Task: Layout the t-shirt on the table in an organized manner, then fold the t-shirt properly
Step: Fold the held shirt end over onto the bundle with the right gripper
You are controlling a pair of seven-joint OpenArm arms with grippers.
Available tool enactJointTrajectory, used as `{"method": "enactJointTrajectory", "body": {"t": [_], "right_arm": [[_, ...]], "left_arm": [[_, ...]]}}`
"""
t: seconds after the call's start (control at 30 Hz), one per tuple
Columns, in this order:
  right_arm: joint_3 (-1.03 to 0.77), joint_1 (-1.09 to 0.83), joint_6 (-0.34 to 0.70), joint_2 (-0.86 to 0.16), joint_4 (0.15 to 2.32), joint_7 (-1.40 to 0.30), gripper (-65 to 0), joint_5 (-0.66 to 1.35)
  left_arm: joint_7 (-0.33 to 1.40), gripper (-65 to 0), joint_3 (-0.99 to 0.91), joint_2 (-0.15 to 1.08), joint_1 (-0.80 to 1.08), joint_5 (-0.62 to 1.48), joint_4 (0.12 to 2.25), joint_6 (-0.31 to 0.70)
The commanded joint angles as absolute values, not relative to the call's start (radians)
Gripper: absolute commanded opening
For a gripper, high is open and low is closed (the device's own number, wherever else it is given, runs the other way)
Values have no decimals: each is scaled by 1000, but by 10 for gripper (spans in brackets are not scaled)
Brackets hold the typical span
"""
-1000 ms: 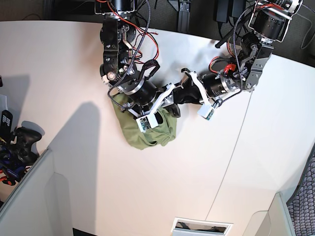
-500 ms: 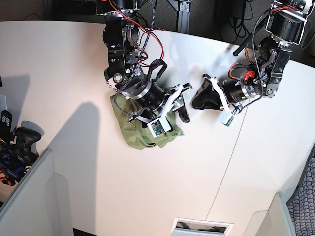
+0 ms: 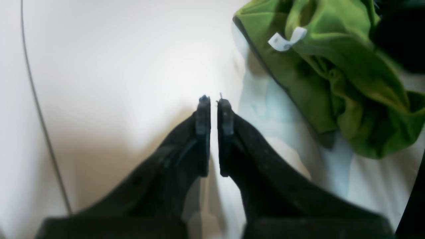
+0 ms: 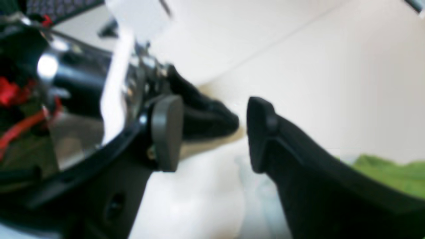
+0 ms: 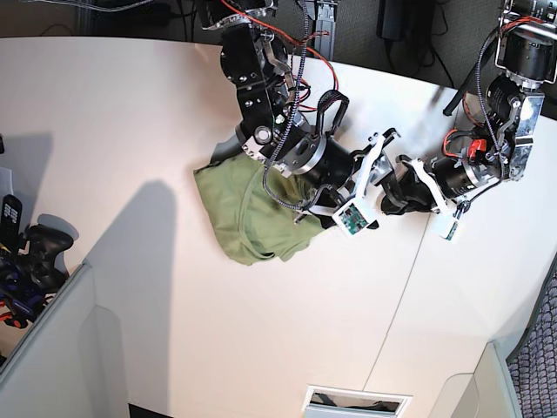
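T-shirt (image 5: 248,213), olive green and crumpled in a wrinkled heap, lies on the white bench (image 5: 130,113); neither arm holds it. The left end effector (image 3: 212,99) has its two black fingers nearly together, only a thin slit between them, with nothing gripped; it hovers over bare bench beside the shirt's edge, where a small white label (image 3: 285,39) shows near the collar. The right end effector (image 4: 212,132) stands wide, its pads well apart and empty, with the other arm's black fingertips seen through the gap and a strip of green cloth low behind it. In the base view both end effectors meet just beside the shirt, on the side nearer the thin dark seam (image 5: 418,261).
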State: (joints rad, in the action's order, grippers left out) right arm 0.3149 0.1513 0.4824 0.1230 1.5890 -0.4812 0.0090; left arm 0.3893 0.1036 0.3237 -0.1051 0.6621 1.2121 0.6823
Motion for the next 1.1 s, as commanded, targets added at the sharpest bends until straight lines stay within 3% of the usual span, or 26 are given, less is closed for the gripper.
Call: {"method": "enactJointTrajectory", "body": {"t": [0.0, 0.1, 0.13, 0.2, 0.23, 0.43, 0.57, 0.8, 1.07], "right_arm": [[312, 191, 482, 136, 1620, -448, -338, 22], [278, 242, 481, 136, 1628, -448, -367, -25], [255, 258, 478, 136, 1628, -448, -426, -44], [195, 293, 476, 134, 1627, -449, -613, -71], [161, 310, 476, 131, 1625, -449, -650, -74], [-36, 412, 476, 68, 1545, -444, -650, -70], [-99, 476, 476, -12, 1369, -393, -650, -9], [-64, 603, 476, -70, 1050, -302, -650, 38], [104, 686, 476, -70, 886, -294, -650, -40]], "left_arm": [[372, -611, 99, 332, -124, 689, 1242, 698], [387, -611, 99, 331, -124, 692, 1299, 698], [399, -611, 99, 329, -124, 692, 1333, 698], [412, -612, 112, 330, -119, 691, 1415, 698], [426, -612, 126, 330, -118, 691, 1459, 698], [465, -631, 340, 327, -118, 610, 1676, 698], [458, -633, 510, 271, -118, 500, 1690, 698], [390, -633, 595, 140, -119, 347, 1666, 698], [244, -633, 594, 80, -157, 239, 1474, 665]]}}
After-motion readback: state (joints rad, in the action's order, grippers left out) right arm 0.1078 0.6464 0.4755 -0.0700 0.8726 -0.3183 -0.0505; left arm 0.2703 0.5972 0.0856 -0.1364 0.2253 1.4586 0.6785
